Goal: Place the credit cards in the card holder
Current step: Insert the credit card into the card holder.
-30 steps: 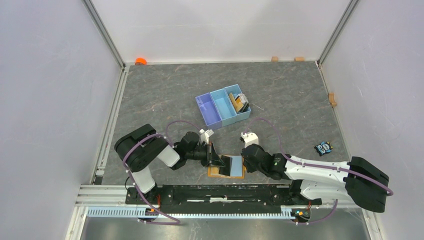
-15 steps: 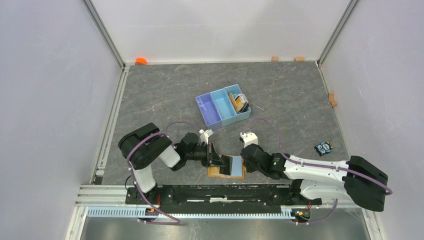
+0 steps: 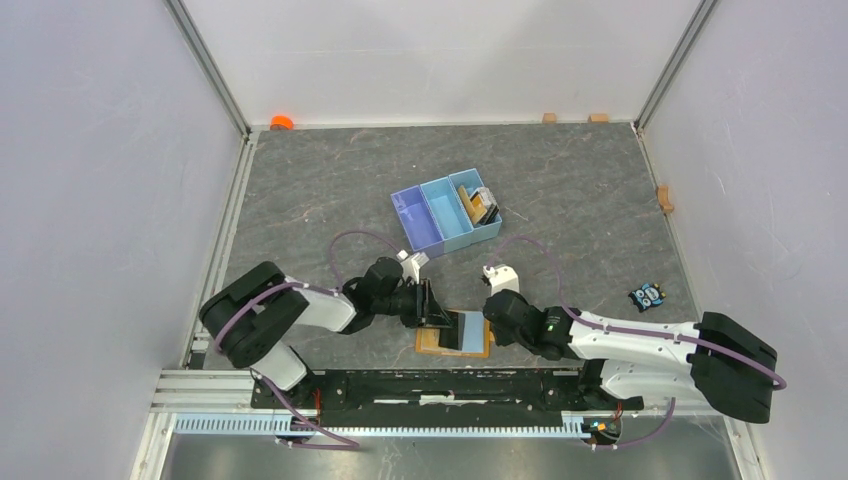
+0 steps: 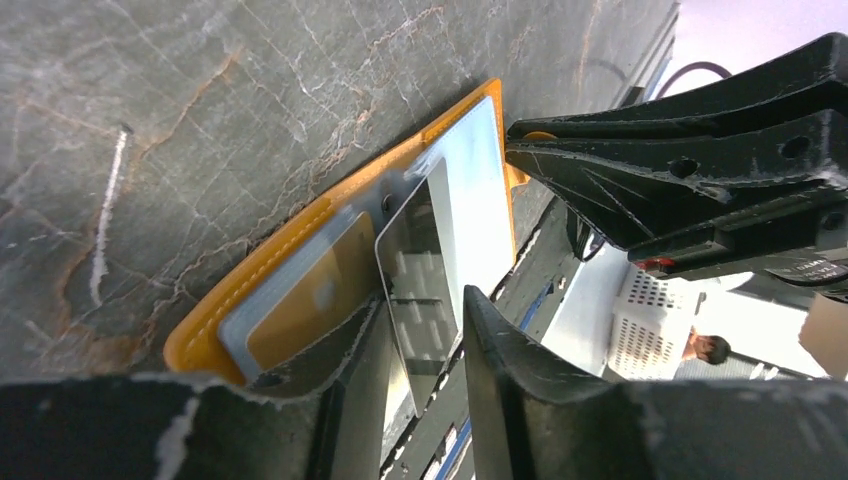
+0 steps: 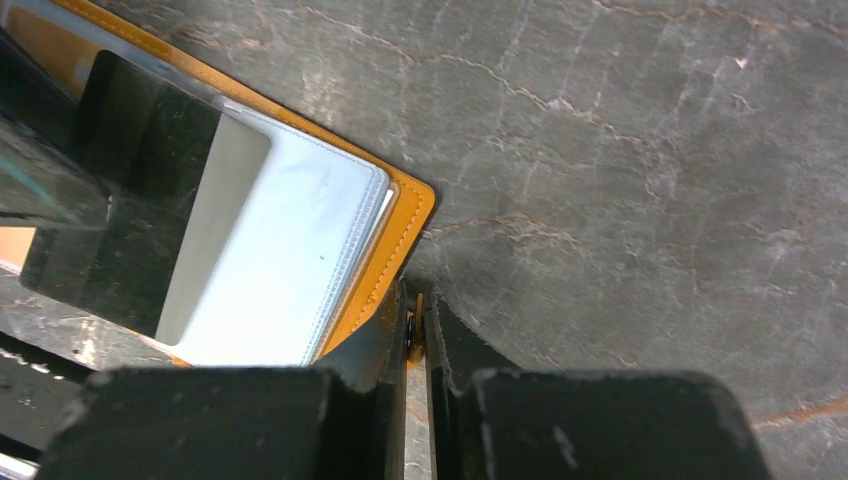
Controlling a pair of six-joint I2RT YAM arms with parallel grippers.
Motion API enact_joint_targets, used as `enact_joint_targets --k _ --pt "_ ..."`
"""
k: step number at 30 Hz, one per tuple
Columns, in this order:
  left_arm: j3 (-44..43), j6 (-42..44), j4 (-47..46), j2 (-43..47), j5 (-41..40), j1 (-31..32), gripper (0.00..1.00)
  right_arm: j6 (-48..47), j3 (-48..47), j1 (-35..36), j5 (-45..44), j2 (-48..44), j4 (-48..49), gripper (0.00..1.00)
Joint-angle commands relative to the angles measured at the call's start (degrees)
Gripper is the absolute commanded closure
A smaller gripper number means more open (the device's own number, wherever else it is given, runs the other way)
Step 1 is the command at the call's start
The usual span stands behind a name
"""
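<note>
- I count one card holder [image 3: 472, 335].
- Two credit cards at it: one black card [image 4: 420, 300], one gold card [image 4: 300, 305] (more sit in the tray, too bunched to count).
- One blue tray [image 3: 416, 218] with three compartments.
- One black-and-blue gadget [image 3: 648, 296].
- Three tan blocks [image 3: 664, 198].
- One orange object [image 3: 281, 122].

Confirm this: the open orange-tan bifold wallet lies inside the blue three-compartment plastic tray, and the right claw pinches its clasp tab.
One part is wrong. The orange-tan bifold wallet is not in the blue three-compartment plastic tray; it lies open on the grey stone-patterned table, nearer the arm bases, as the top external view shows. The right claw does pinch its clasp tab.
</note>
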State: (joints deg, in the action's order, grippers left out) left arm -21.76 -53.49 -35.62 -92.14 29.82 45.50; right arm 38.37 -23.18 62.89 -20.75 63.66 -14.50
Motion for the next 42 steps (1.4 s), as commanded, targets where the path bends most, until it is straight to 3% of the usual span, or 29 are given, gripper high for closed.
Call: enact_joint_targets --k 1,6,14,28,42 --pt "-2.67 10.21 18.15 4.41 -6.63 0.03 0.58 0.91 0.18 0.15 -3.22 -0.94 -5.49 1.0" --pt "-4.21 13.26 25.29 9.07 -8.48 0.03 0.52 0.96 0.24 0.12 -3.33 -1.07 -5.38 1.0" --pt "-4.26 12.29 26.08 11.17 -6.43 1.93 0.5 0.83 -0.06 0.13 -2.68 -0.02 -4.6 1.0" --pt "-3.55 6.94 14.0 2.34 -3.18 5.78 0.5 1.08 0.05 0.55 -2.16 0.33 -3.56 1.0" --pt "-7.86 6.34 11.53 0.64 -6.07 7.94 0.51 2.21 1.97 1.05 -1.4 0.39 -1.8 1.0"
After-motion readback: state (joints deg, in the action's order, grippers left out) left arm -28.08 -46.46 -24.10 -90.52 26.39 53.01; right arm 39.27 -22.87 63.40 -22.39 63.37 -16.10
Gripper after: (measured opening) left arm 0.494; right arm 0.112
